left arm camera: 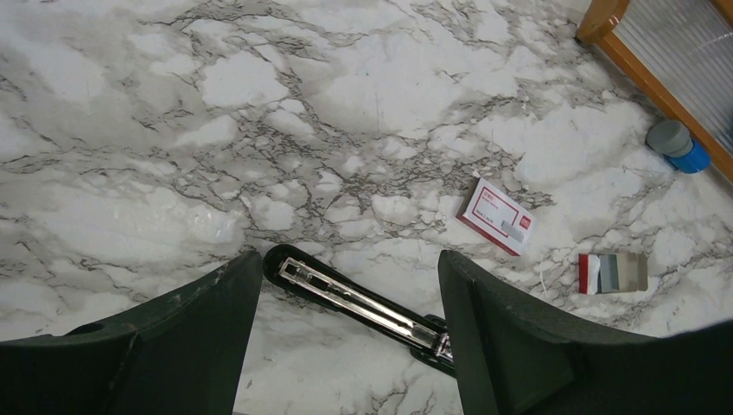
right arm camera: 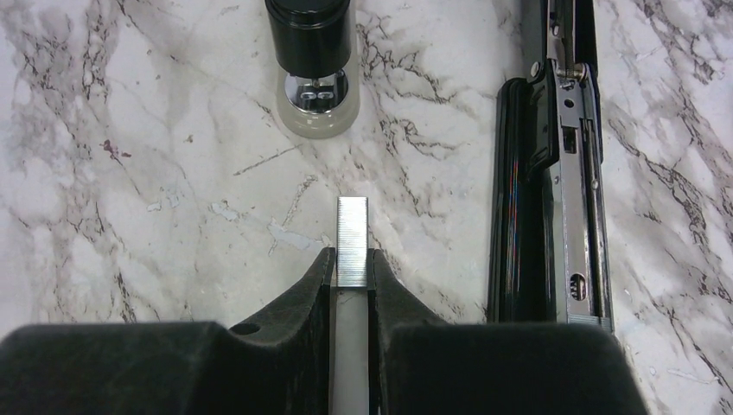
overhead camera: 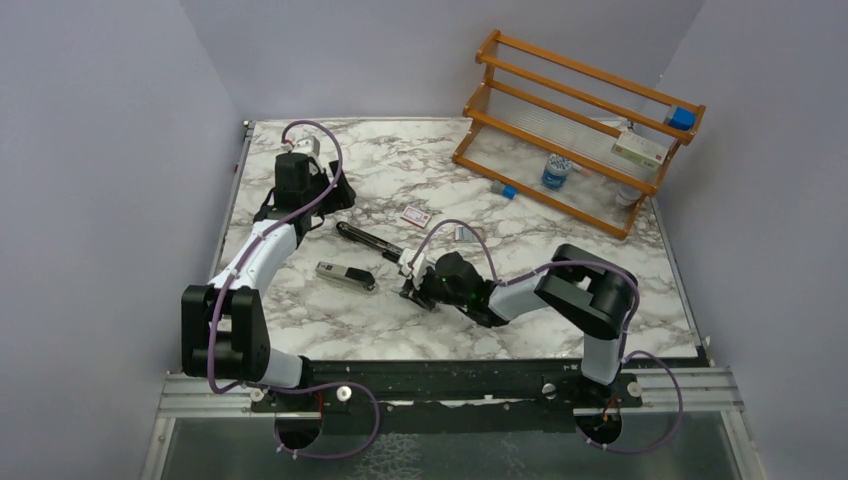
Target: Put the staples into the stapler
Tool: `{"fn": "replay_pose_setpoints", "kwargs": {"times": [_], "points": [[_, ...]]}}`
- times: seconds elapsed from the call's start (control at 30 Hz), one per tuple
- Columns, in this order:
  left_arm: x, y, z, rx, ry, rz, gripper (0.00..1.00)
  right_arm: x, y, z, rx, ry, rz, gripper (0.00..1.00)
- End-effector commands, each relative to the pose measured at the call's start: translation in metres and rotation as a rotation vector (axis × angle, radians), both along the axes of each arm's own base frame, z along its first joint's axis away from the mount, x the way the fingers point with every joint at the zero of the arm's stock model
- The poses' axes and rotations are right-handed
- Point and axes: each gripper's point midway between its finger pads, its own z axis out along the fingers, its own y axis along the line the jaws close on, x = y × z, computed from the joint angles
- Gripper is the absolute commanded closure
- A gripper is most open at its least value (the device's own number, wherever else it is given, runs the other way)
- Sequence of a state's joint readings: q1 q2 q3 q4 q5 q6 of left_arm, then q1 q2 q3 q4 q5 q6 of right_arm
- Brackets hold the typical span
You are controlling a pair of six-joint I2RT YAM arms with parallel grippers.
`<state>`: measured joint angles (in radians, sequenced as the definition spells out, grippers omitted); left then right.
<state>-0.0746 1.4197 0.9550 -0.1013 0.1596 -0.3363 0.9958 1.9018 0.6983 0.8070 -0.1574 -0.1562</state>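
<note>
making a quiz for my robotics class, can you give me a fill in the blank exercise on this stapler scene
1. The right pincer is shut on a thin silver-grey strip of ____.
2. The slim black desk stapler lies hinged ____, its silver metal channel showing.
3. The left pincer, jaws wide apart, holds ____.
Missing words: staples; open; nothing.

The marble table (overhead camera: 320, 322) carries the opened stapler (overhead camera: 368, 239), a small staple box (overhead camera: 417, 215) and a wooden rack (overhead camera: 570, 125).
</note>
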Motion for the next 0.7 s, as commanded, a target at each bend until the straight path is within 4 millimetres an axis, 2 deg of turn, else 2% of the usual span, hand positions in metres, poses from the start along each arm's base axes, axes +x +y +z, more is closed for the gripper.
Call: {"fn": "replay_pose_setpoints", "kwargs": {"times": [0.0,0.13,0.2,0.3,0.43,0.53,0.67], "points": [[0.001,0.018,0.009,0.019,-0.010,0.094,0.22,-0.016,-0.006,0.000,-0.109,0.098,0.044,0.99],[0.000,0.022,0.010,-0.019,0.006,0.146,0.22,-0.007,0.010,0.060,-0.017,0.034,0.054,0.99],[0.000,0.027,0.010,-0.037,0.018,0.192,0.22,0.000,0.007,0.085,0.006,-0.011,0.028,0.99],[0.000,0.034,0.006,-0.064,0.036,0.260,0.20,0.011,-0.007,0.111,0.020,-0.058,-0.019,0.99],[0.003,0.037,0.000,-0.108,0.069,0.303,0.18,0.023,-0.031,0.127,0.002,-0.054,-0.059,0.99],[0.007,0.034,-0.006,-0.144,0.076,0.313,0.19,0.032,-0.046,0.130,-0.020,-0.035,-0.093,0.99],[0.011,0.030,-0.025,-0.182,0.111,0.327,0.22,0.039,-0.055,0.131,-0.058,-0.020,-0.130,0.99]]}}
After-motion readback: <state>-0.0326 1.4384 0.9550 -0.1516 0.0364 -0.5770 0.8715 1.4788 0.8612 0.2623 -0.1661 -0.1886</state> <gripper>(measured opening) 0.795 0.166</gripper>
